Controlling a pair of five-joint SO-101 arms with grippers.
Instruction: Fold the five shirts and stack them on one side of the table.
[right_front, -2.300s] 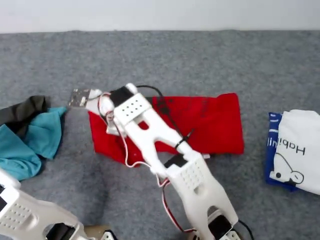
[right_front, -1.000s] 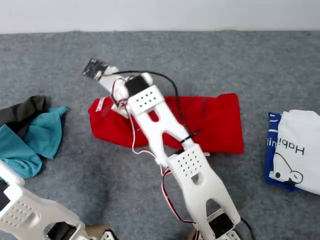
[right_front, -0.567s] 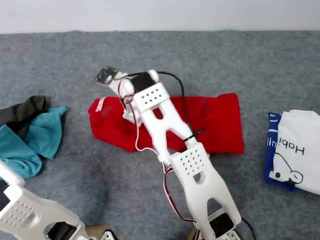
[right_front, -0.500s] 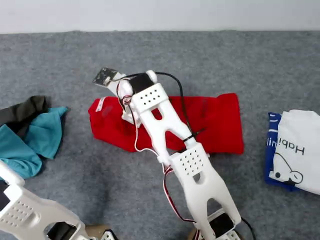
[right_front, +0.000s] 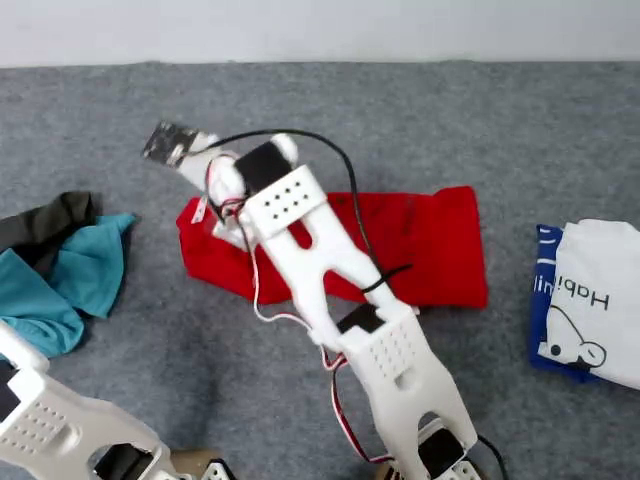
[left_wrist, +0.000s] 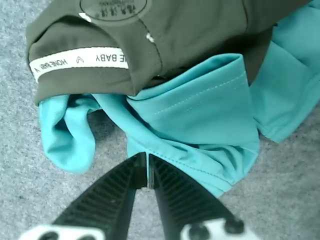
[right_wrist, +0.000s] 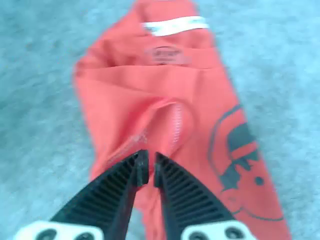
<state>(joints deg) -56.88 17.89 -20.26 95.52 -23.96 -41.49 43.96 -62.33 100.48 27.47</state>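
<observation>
A red shirt (right_front: 420, 245) lies lengthwise in the middle of the table, folded into a long band. My right arm (right_front: 300, 235) stretches over its left end. My right gripper (right_wrist: 146, 171) is shut just above the red shirt (right_wrist: 165, 100), near a fold below the collar label, and I see no cloth between its fingers. A teal shirt (right_front: 50, 285) and a dark shirt (right_front: 45, 220) lie crumpled at the left edge. My left gripper (left_wrist: 147, 175) is shut, its tips at the hem of the teal shirt (left_wrist: 200, 125), below the dark shirt (left_wrist: 165, 35).
At the right edge a folded white shirt (right_front: 600, 300) lies on a folded blue one (right_front: 545, 300). The left arm's base (right_front: 60, 430) stands at the front left. Grey carpet (right_front: 400, 110) covers the table, bare along the back.
The red shirt's front-left flap, spread out 2.3 s ago, now lies folded in. In the last half second my right wrist rose over the shirt's left end.
</observation>
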